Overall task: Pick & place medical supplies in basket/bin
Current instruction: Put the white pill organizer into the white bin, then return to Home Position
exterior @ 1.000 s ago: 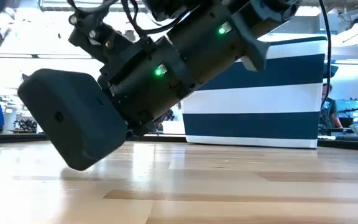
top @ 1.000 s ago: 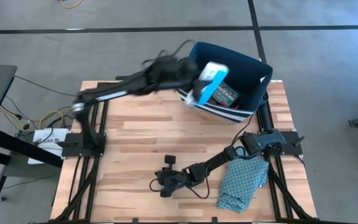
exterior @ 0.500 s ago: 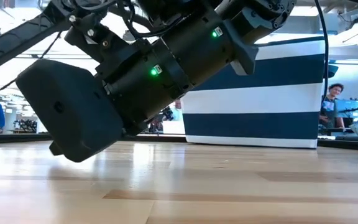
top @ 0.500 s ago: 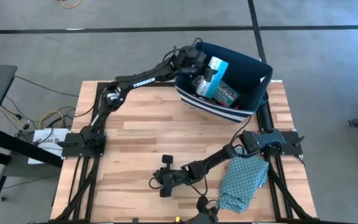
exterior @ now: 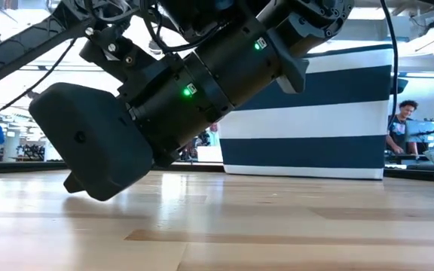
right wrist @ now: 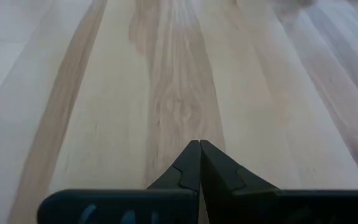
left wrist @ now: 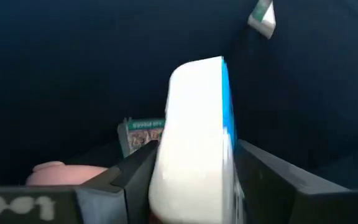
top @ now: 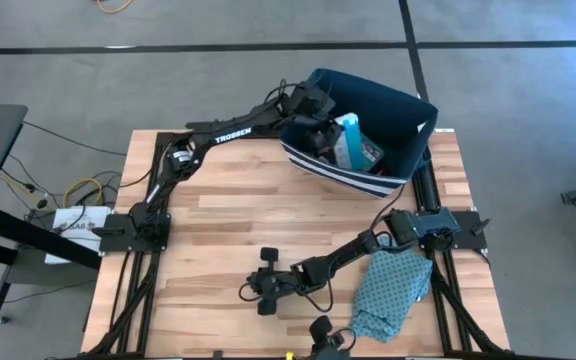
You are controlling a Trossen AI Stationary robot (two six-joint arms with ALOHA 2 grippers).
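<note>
Wooden slats make up the table [top: 228, 230], which sits on a grey floor, with an office space visible beyond it in the low view. At the far right corner stands the basket [top: 408, 108], a navy tub with white stripes round its base. Inside it lie a green-red patterned box [top: 367, 152] and, seen from the left wrist, a pink tape roll [left wrist: 58, 173]. The left gripper [top: 330, 132] is reached over the basket's left wall and down into it, its fingers [left wrist: 278, 186] opening around a light-blue pill-organizer strip [left wrist: 196, 143] that stands on end between them.

The step in hand looks like the release of that strip into the basket. To do it well, I would let go only once the strip is low over the things already inside, so it settles flat rather than tipping against the wall. Then lift straight up before swinging away, so the wrist clears the soft rim without dragging it.

On the near side, the right gripper [top: 266, 287] rests low on the table with its fingers [right wrist: 199, 163] pressed together on nothing. A teal patterned cloth [top: 390, 290] lies at the near right, beside that arm.
</note>
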